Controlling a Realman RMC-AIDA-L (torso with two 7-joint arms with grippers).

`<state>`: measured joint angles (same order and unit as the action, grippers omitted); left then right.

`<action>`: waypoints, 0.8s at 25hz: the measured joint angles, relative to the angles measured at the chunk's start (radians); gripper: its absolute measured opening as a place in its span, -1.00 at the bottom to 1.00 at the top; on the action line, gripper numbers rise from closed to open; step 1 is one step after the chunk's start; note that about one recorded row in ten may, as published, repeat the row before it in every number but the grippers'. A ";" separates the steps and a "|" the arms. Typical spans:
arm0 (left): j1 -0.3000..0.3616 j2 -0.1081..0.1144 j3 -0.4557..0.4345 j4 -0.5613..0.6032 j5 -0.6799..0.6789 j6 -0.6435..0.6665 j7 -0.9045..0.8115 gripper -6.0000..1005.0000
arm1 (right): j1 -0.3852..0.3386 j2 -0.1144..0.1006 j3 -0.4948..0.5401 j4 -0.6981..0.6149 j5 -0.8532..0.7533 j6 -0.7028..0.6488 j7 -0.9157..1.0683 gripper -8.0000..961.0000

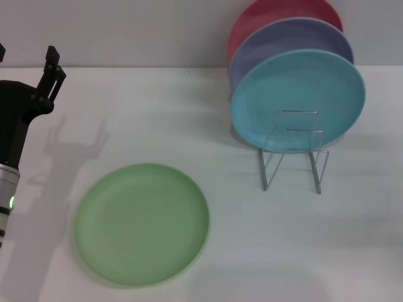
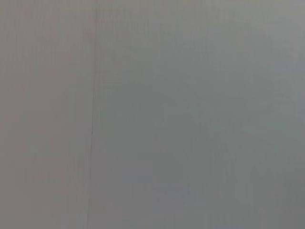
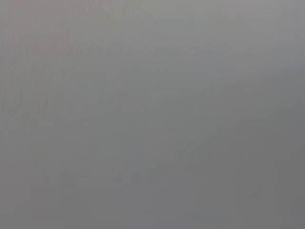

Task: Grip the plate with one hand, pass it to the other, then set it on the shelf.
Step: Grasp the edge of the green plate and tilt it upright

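While the left gripper [image 1: 28, 60], a black two-finger unit on a silver-grey forearm, stands with its jaws spread wide and holding nothing, the round, shallow, matte light-green plate [image 1: 141, 223] lies flat on the white table [image 1: 157, 113], near and in front of it, untouched. The silver wire rack [image 1: 294, 151] stands well apart, its front slots bare, presumably reserved for this plate; turquoise [image 1: 297, 97], lavender [image 1: 293, 38] and red plates [image 1: 283, 12] stand upright behind. The right gripper is out of view.
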<state>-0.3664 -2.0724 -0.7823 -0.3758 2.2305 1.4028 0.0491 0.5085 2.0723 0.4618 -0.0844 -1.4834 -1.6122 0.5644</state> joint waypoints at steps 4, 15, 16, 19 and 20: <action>0.001 0.000 0.001 0.000 0.000 0.000 -0.003 0.72 | -0.001 0.000 0.000 0.002 0.000 -0.001 0.000 0.37; -0.018 0.002 -0.037 -0.010 -0.006 -0.057 0.003 0.72 | -0.006 0.000 0.000 0.006 0.000 -0.003 0.000 0.37; -0.022 0.003 -0.063 -0.023 -0.006 -0.091 0.005 0.72 | -0.007 0.000 0.000 0.005 0.000 -0.003 0.000 0.37; -0.022 0.019 -0.184 -0.149 0.000 -0.305 0.070 0.72 | -0.013 0.001 0.000 0.003 0.000 -0.003 0.000 0.37; -0.022 0.019 -0.184 -0.149 0.000 -0.305 0.070 0.72 | -0.013 0.001 0.000 0.003 0.000 -0.003 0.000 0.37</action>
<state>-0.3887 -2.0529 -0.9668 -0.5249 2.2309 1.0983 0.1194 0.4958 2.0736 0.4618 -0.0809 -1.4833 -1.6152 0.5644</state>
